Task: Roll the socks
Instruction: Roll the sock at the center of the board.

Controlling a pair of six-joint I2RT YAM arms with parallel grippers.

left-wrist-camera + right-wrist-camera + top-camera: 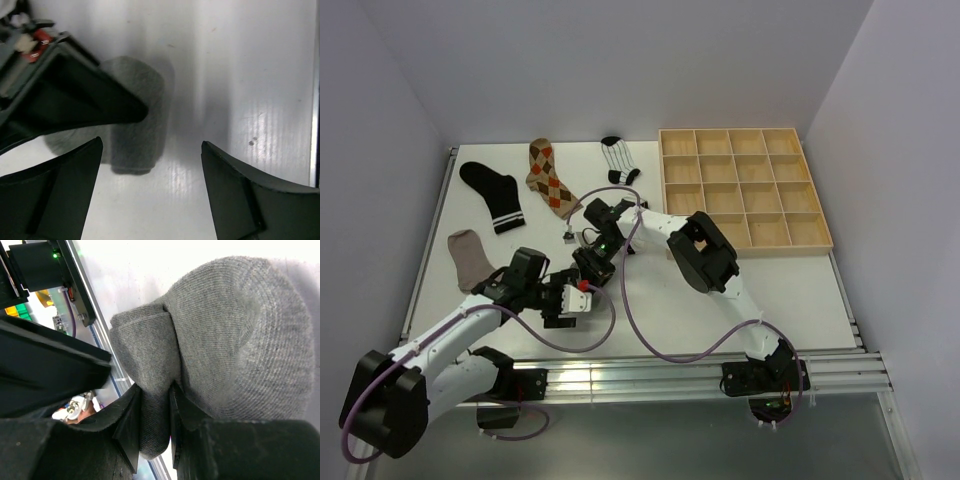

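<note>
A grey sock [235, 340], rolled into a thick bundle, lies on the white table; it shows blurred in the left wrist view [140, 110]. My right gripper [155, 405] is shut on a fold at the roll's edge. In the top view the right gripper [592, 262] meets my left gripper [570, 300] at the table's middle front, and they hide the grey sock. My left gripper [150, 150] is open and empty, its jaws wide just short of the roll. A taupe sock [470, 257], a black sock with white bands [492, 195], an argyle sock [550, 178] and a striped sock [618, 158] lie flat behind.
A wooden grid tray [745, 232] stands at the back right. The right arm reaches across the middle of the table. Purple cables loop over the front area near the metal rail [650, 375]. White walls close in on three sides.
</note>
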